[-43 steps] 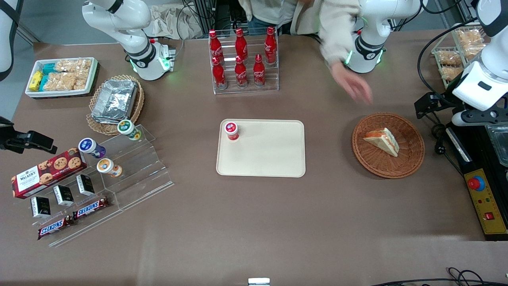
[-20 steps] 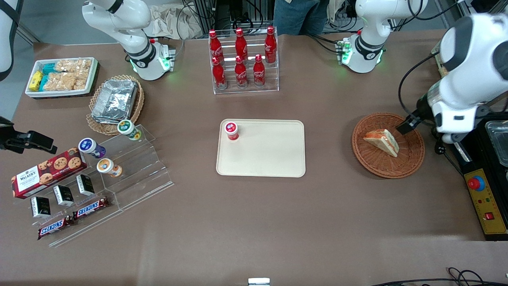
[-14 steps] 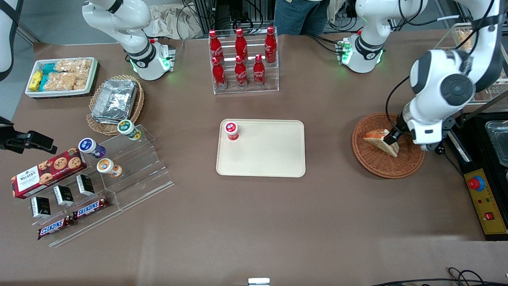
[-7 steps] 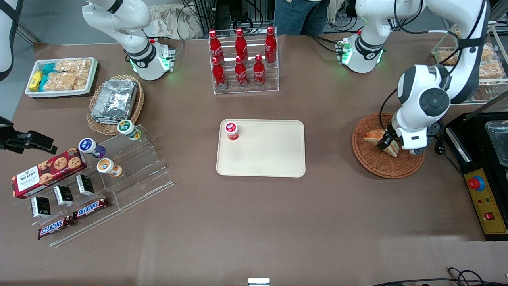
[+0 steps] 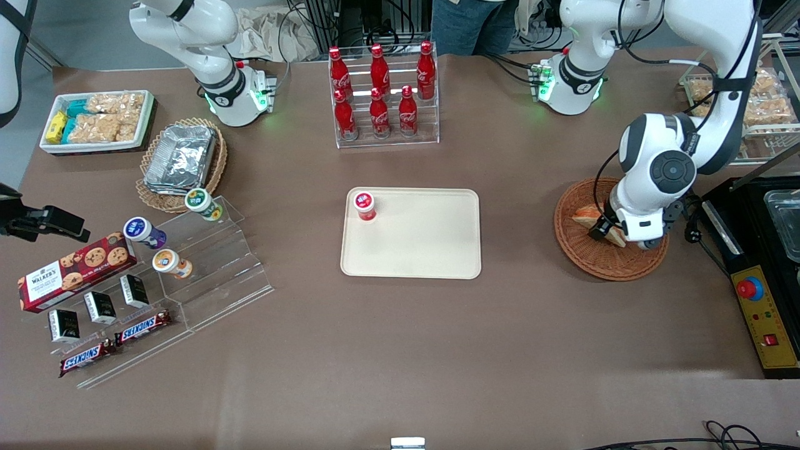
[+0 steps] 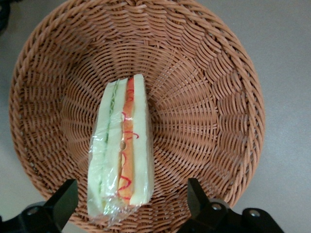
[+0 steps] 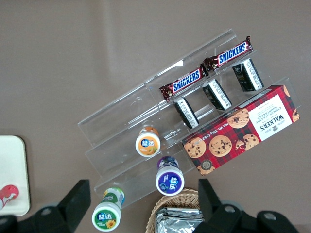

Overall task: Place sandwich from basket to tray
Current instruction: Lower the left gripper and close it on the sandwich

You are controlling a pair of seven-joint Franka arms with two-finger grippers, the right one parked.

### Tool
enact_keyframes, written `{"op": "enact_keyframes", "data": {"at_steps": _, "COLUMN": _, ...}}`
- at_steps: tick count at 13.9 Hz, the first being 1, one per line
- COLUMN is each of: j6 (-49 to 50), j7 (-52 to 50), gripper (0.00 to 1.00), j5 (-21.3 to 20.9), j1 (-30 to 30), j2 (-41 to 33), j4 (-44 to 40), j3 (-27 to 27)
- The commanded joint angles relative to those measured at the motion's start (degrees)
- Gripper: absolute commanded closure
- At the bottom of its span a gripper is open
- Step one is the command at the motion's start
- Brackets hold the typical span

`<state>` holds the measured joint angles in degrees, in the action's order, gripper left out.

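Reaching stage: gripper (image 6: 129,204) spread wide, straddling the sandwich (image 6: 122,150) lying on edge near the basket (image 6: 214,87) centre, nothing gripped yet; next, probably lowering, closing gently on the bread faces, then carrying toward the tray (image 5: 425,250).

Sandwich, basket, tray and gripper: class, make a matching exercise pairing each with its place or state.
Things:
1. sandwich
2. basket
3. tray
4. gripper

Descriptions:
A. holds a red-capped cup
B. open, fingers on either side of the sandwich
C. woven, toward the working arm's end
D. plastic-wrapped, lying in the basket

Pairs: 1-D, 2-C, 3-A, 4-B
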<state>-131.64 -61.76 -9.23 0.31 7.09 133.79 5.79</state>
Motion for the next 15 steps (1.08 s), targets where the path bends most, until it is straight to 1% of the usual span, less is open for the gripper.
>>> {"op": "enact_keyframes", "data": {"at_steps": 1, "j6": -3.4, "j7": -1.5, "gripper": 0.00, "j5": -1.5, "j1": 0.2, "j2": 0.4, "j4": 2.3, "j3": -0.1}}
{"op": "enact_keyframes", "data": {"at_steps": 2, "j6": -4.0, "j7": -2.0, "gripper": 0.02, "j5": -1.5, "j1": 0.2, "j2": 0.6, "j4": 2.6, "j3": -0.1}}
{"op": "enact_keyframes", "data": {"at_steps": 3, "j6": -4.1, "j7": -2.1, "gripper": 0.06, "j5": -1.6, "j1": 0.2, "j2": 0.8, "j4": 2.8, "j3": -0.1}}
{"op": "enact_keyframes", "data": {"at_steps": 4, "j6": -4.4, "j7": -2.2, "gripper": 0.17, "j5": -1.9, "j1": 0.3, "j2": 1.3, "j4": 2.7, "j3": -0.2}}
{"op": "enact_keyframes", "data": {"at_steps": 5, "j6": -4.4, "j7": -2.3, "gripper": 0.41, "j5": -2.2, "j1": 0.3, "j2": 1.4, "j4": 2.7, "j3": -0.2}}
{"op": "enact_keyframes", "data": {"at_steps": 6, "j6": -4.5, "j7": -2.5, "gripper": 0.76, "j5": -2.3, "j1": 0.4, "j2": 1.7, "j4": 2.5, "j3": -0.2}}
{"op": "enact_keyframes", "data": {"at_steps": 7, "j6": -4.5, "j7": -2.4, "gripper": 0.94, "j5": -3.1, "j1": 0.7, "j2": 1.8, "j4": 2.4, "j3": -0.2}}
{"op": "enact_keyframes", "data": {"at_steps": 8, "j6": -4.5, "j7": -2.5, "gripper": 1.00, "j5": -3.9, "j1": 0.7, "j2": 1.8, "j4": 2.5, "j3": -0.2}}
{"op": "enact_keyframes", "data": {"at_steps": 10, "j6": -3.8, "j7": -2.3, "gripper": 1.00, "j5": -3.9, "j1": 0.6, "j2": 0.8, "j4": 2.2, "j3": 0.0}}
{"op": "enact_keyframes", "data": {"at_steps": 11, "j6": -2.8, "j7": -1.6, "gripper": 1.00, "j5": -3.9, "j1": 0.2, "j2": -1.4, "j4": 2.0, "j3": 0.3}}
{"op": "enact_keyframes", "data": {"at_steps": 13, "j6": 3.4, "j7": 2.2, "gripper": 1.00, "j5": -3.9, "j1": -0.2, "j2": -6.6, "j4": 0.4, "j3": 1.2}}
{"op": "enact_keyframes", "data": {"at_steps": 15, "j6": 10.8, "j7": 9.6, "gripper": 1.00, "j5": -2.3, "j1": -0.3, "j2": -9.6, "j4": -3.3, "j3": 3.7}}
